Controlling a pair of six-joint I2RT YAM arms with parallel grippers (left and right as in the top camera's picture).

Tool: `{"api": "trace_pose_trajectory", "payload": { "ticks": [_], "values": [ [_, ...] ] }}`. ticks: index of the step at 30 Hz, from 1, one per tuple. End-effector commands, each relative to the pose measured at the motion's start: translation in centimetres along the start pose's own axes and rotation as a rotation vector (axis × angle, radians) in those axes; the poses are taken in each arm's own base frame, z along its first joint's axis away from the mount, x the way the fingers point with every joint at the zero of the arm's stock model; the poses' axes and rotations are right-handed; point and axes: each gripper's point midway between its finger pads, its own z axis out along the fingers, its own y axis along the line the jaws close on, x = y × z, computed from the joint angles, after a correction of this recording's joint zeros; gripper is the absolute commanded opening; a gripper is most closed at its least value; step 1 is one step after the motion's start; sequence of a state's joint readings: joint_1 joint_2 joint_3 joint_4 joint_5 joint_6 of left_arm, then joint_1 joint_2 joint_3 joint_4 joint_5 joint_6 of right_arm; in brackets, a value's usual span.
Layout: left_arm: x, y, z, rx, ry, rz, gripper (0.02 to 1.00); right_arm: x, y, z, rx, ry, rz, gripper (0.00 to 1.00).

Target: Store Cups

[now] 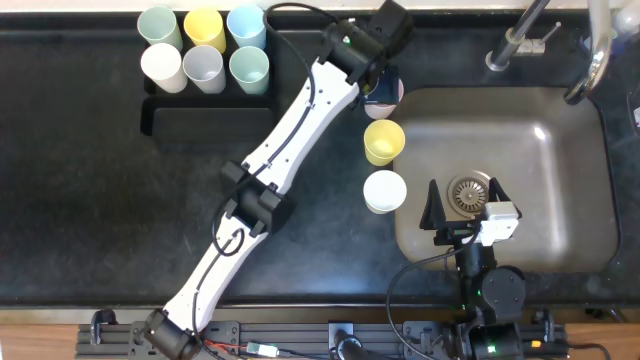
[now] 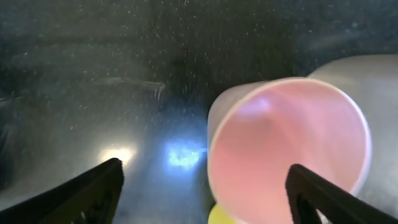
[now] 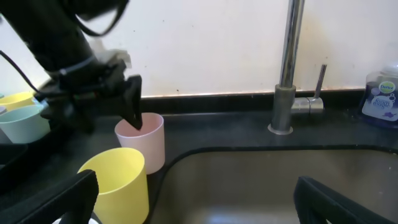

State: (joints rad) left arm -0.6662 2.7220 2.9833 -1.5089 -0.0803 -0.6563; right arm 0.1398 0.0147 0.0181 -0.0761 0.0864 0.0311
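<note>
Your left pincer (image 2: 205,167) is spread wide at the pink cup (image 2: 286,149). The cup's near wall sits between the two fingers, with one finger (image 2: 329,199) over the mouth, and from the right wrist view that finger seems to dip at the rim; you cannot tell whether it touches. The left arm stretches diagonally from its base across the counter (image 1: 100,200) to the sink's far left corner, where this cup stands upright on the counter's edge. Just beside it, along the sink's left rim, stand a yellow cup (image 1: 384,141) and then a white cup (image 1: 384,190), both upright with mouths up. Your right pincer (image 1: 465,205) is also wide open and holds nothing. It is held level, well above the steel sink (image 1: 560,200) near the drain (image 1: 468,192), with its arm folded short above its base. At the counter's far left, a black tray (image 1: 190,115) holds six cups (image 1: 204,66) upright in two rows of three. Behind the sink rises a faucet (image 3: 289,62), and next to it stands a blue soap bottle (image 3: 382,93) with a pale printed label.
</note>
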Motion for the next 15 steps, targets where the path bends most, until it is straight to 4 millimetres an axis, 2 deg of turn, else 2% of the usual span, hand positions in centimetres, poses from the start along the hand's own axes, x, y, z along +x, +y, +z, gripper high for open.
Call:
{"api": "trace_pose_trajectory", "payload": {
  "ticks": [1,5,8,11,12,13,15],
  "values": [
    [-0.82,-0.30,1.18,-0.003,-0.039,-0.008,0.805,0.28,-0.06,0.02,0.004,-0.003,0.007,0.996],
    [-1.49,-0.48,1.27,0.008,-0.063,-0.014,0.687,0.28,-0.06,0.02,0.004,-0.003,0.007,0.998],
    [-1.54,-0.29,1.40,0.006,-0.059,-0.017,0.478,0.28,-0.06,0.02,0.004,-0.003,0.007,0.998],
    [-1.56,-0.30,1.40,0.006,-0.060,-0.017,0.354,0.28,-0.06,0.02,0.004,-0.003,0.007,0.998],
    [-1.54,-0.32,1.40,0.007,-0.060,-0.017,0.292,0.28,-0.06,0.02,0.004,-0.003,0.007,0.998],
    [-1.53,-0.34,1.40,0.008,-0.059,-0.017,0.191,0.28,-0.06,0.02,0.004,-0.003,0.007,0.998],
    [-1.49,-0.39,1.40,0.011,-0.057,-0.017,0.075,0.28,-0.06,0.02,0.004,-0.003,0.007,0.998]
  ]
}}
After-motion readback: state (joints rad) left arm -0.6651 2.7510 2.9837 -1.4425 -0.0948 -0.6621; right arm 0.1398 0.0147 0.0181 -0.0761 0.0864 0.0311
